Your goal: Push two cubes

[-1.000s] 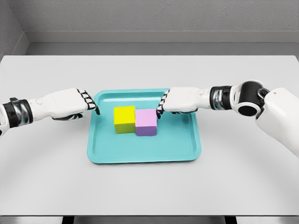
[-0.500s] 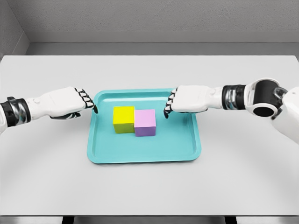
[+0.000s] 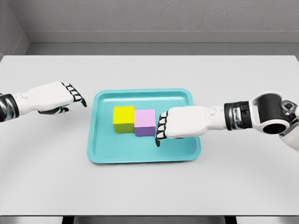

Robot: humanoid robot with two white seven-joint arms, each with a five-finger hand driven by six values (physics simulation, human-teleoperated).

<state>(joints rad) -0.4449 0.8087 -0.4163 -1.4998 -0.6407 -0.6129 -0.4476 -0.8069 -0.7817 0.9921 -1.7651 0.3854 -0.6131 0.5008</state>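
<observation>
Spanning nearly the whole view is a pale grey table (image 3: 149, 186), seen from above and in front, with a grey wall behind it. At the table's centre lies a shallow turquoise tray (image 3: 142, 151), rectangular with rounded corners and a raised rim.

Two white arms reach in from opposite sides. The right arm enters from the right edge, its forearm running almost level toward the middle, with a black-and-silver band at the wrist. The right hand (image 3: 180, 123) hovers over the tray's right half, knuckles pointing left, its black-jointed fingers (image 3: 161, 128) curled downward and grasping nothing. The fingertips sit just beside the right face of the purple cube; whether they touch it cannot be told. The left arm comes in from the left edge, and the left hand (image 3: 51, 95) sits over bare table, just left of the tray, its fingers likewise bent down with nothing in them.

Inside the tray, toward its back half, stand two cubes of similar size, side by side and touching. The yellow cube (image 3: 123, 118) is on the left, a bright lemon colour. The purple cube (image 3: 145, 122) is on the right, pale lilac on top with a darker violet front, set slightly nearer the viewer than its neighbour.
</observation>
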